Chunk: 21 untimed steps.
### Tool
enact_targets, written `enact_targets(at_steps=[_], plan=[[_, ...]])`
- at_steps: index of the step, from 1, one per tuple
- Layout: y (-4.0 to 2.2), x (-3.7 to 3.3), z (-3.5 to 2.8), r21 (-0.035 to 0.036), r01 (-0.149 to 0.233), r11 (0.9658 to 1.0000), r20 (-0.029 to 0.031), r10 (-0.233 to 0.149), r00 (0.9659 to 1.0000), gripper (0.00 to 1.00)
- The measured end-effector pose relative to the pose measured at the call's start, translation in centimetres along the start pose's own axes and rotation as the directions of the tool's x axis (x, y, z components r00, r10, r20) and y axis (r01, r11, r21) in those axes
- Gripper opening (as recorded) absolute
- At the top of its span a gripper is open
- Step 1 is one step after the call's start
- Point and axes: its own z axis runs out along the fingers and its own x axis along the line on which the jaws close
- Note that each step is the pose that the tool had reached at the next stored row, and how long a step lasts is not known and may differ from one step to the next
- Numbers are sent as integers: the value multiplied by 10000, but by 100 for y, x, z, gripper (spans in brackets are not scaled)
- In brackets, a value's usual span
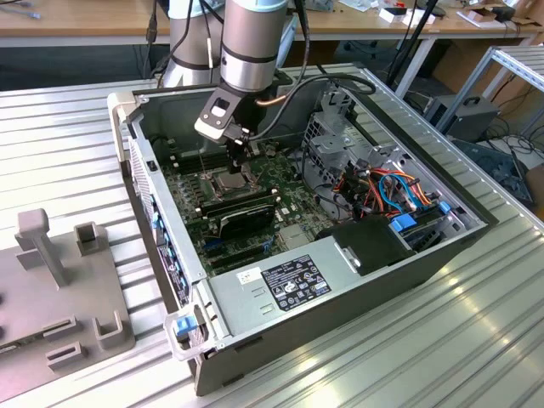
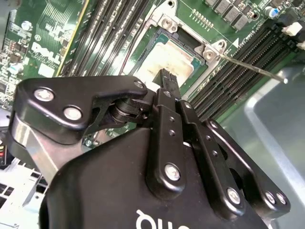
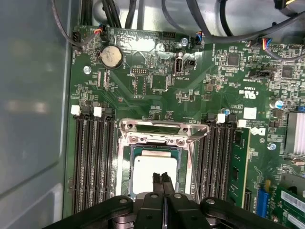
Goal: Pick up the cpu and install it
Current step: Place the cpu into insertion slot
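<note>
Nearest the cameras in both wrist views, the black claw (image 3: 160, 175) has its two fingers pressed together, pinching nothing. Its tips stand over the near edge of the cpu (image 3: 147, 167); whether they touch the chip cannot be told. The cpu lies flat in the socket (image 3: 125, 168), silver-grey top up, with a metal frame (image 3: 164, 128) along the socket's far edge. The second wrist view shows the same: claw (image 2: 166, 74) closed over the cpu (image 2: 164, 57). Rows of black memory slots (image 3: 93, 157) run on either side of the socket. Beyond them, the green motherboard (image 3: 143, 76) carries a round coin cell (image 3: 110, 56). In the exterior view, the arm (image 1: 251, 42) reaches down into the open computer case (image 1: 340, 280), the claw (image 1: 239, 161) just above the cpu (image 1: 231, 180). The case rests on a ribbed metal table (image 1: 68, 136), with a grey fixture (image 1: 51, 289) at the exterior view's left.
</note>
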Motion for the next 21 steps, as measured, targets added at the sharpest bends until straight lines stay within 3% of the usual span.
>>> enact_targets(at_steps=[3, 8, 13, 21], plan=[[-3, 3, 82, 2, 1, 10000, 24, -1, 10000, 11], [-3, 4, 100, 1, 0, 10000, 22, 0, 10000, 11], [-4, 7, 185, 2, 0, 10000, 24, 0, 10000, 11], [-4, 9, 230, 3, 0, 10000, 26, 0, 10000, 11]])
